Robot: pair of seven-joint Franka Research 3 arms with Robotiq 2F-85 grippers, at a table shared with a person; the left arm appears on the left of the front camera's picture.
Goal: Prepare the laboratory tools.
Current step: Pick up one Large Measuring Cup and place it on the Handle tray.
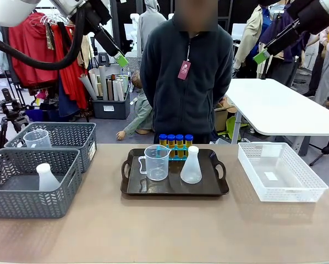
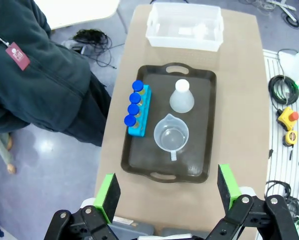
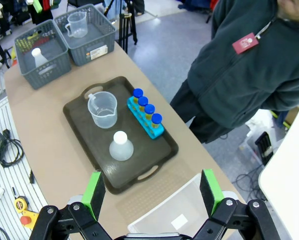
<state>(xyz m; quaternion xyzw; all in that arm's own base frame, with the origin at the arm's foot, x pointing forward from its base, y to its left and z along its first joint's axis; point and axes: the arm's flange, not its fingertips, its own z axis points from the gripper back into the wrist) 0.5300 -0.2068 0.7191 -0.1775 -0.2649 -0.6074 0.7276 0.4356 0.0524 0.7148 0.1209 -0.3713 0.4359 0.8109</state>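
Observation:
Four amber-filled tubes with blue caps [image 1: 175, 141] stand in a blue rack at the far edge of a dark brown tray [image 1: 219, 190]. On the tray in front of them are a clear handled measuring beaker [image 1: 156, 163] and a translucent white conical flask [image 1: 191, 166]. Both arms hang high above the table. My left gripper [image 1: 120, 59] is at the upper left, open and holding nothing, looking down on the tubes [image 2: 134, 103], beaker [image 2: 171, 137] and flask [image 2: 181, 97]. My right gripper [image 1: 261, 56] is at the upper right, open too, looking towards the tubes [image 3: 145, 111], beaker [image 3: 103, 109] and flask [image 3: 121, 146].
Two grey baskets stand at the table's left: the far one [image 1: 71, 135] holds another beaker, the near one [image 1: 10, 198] another flask. A white basket [image 1: 296, 190] sits on the right. A person in a dark fleece [image 1: 186, 82] stands at the far side.

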